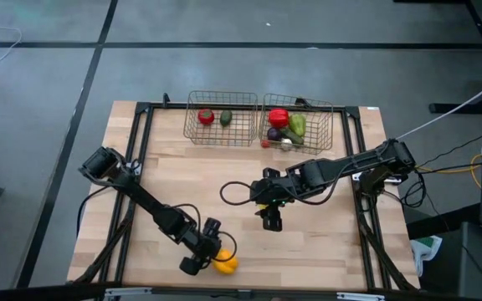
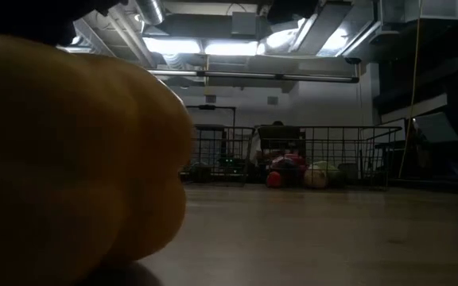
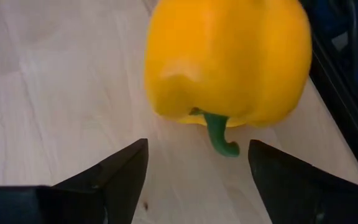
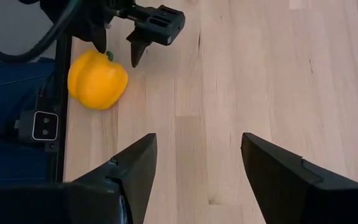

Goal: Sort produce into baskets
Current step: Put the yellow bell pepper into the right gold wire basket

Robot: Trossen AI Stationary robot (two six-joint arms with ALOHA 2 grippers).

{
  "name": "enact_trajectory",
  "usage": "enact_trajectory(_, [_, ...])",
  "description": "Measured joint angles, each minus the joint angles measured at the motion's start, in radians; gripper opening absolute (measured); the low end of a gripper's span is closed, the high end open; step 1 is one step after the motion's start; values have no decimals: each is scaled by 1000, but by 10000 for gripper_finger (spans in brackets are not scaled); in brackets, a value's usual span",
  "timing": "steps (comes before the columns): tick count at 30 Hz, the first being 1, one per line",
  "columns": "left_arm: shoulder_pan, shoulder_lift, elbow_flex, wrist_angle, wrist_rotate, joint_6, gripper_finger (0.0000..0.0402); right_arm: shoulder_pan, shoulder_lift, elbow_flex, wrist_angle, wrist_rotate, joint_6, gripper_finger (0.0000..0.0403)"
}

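The left gripper [image 3: 194,165] stood with its jaws apart and empty, just short of the glossy yellow toy pepper [image 3: 229,59], whose green stem pointed back between them. The pepper lay on the pale wooden table [image 1: 325,242] near its front edge, well apart from the two wire-grid baskets [image 1: 222,117] at the far side. It looked light, hard and slick, probably best pinched across its broad body. The right gripper [image 4: 194,165] hovered mid-table, open and empty. No writing was legible.

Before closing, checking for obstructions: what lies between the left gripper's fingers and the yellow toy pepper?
Only bare wooden table, per the left wrist view, separates left gripper from yellow pepper.
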State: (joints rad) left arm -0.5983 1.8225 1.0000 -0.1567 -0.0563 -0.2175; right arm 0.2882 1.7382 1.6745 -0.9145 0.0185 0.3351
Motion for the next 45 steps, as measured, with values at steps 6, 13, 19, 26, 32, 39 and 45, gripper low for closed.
enact_trajectory(6, [5, 5, 0, 20, -3, -28, 250, 0, 0, 0, 1, 0, 0, 234])
enact_trajectory(13, [7, 5, 1, 34, -9, -37, 221, 0, 0, 0, 1, 0, 0, 234])
enact_trajectory(19, [7, 5, 1, 34, -10, -37, 182, 0, 0, 0, 1, 0, 0, 234])
enact_trajectory(26, [7, 6, 1, 35, -10, -37, 129, 0, 0, 0, 0, 0, 0, 234])
enact_trajectory(32, [7, 6, 1, 34, -10, -37, 86, 0, 0, 0, 0, 0, 0, 234])
enact_trajectory(39, [8, 5, 1, 35, -11, -37, 28, 0, -3, 0, -1, -9, 0, 234])
enact_trajectory(45, [17, 5, 1, 34, -11, -61, 1, 0, -41, -1, -24, -8, 0, 234])
